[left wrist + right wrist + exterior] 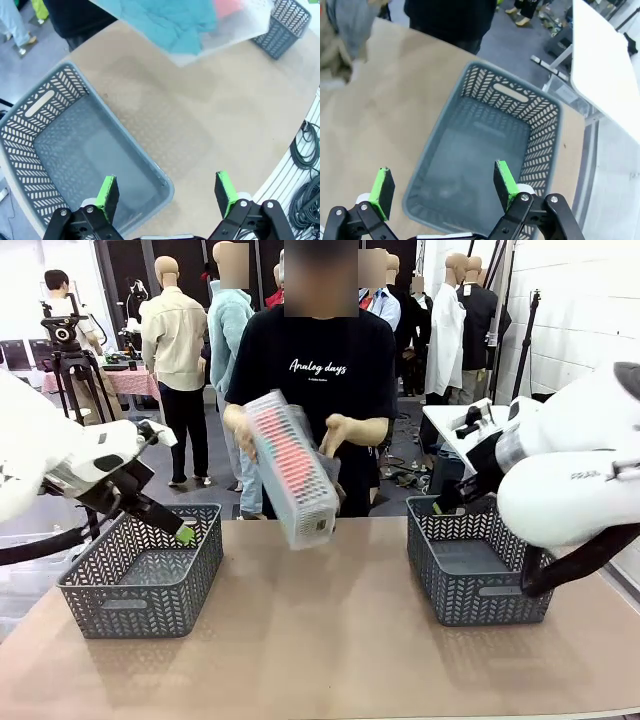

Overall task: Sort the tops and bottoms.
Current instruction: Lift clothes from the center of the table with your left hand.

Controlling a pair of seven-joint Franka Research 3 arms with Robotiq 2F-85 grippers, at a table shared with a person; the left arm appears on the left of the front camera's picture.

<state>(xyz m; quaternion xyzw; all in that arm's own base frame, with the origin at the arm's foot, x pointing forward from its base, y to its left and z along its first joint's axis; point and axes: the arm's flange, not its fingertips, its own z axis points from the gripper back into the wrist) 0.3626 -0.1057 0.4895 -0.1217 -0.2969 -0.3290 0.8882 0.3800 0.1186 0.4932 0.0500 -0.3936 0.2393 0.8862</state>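
Observation:
The person across the table tips a translucent white bin [291, 472] over the tabletop with both hands. Inside it, a pink garment [287, 454] shows through the wall. In the left wrist view a teal garment [172, 21] and the pink one [228, 7] lie in that bin. A heather grey garment [351, 20] and a tan one [332, 51] hang at the top left of the right wrist view. My left gripper [165, 192] is open above the left basket's near rim [183, 533]. My right gripper [442, 185] is open over the right basket, holding nothing.
Two dark grey lattice baskets stand on the tan table, one at the left [145, 573] and one at the right [470, 565]; both look empty [75, 150] [485, 160]. A white side table [605, 65] stands off the right end. Cables [305, 150] lie on the floor.

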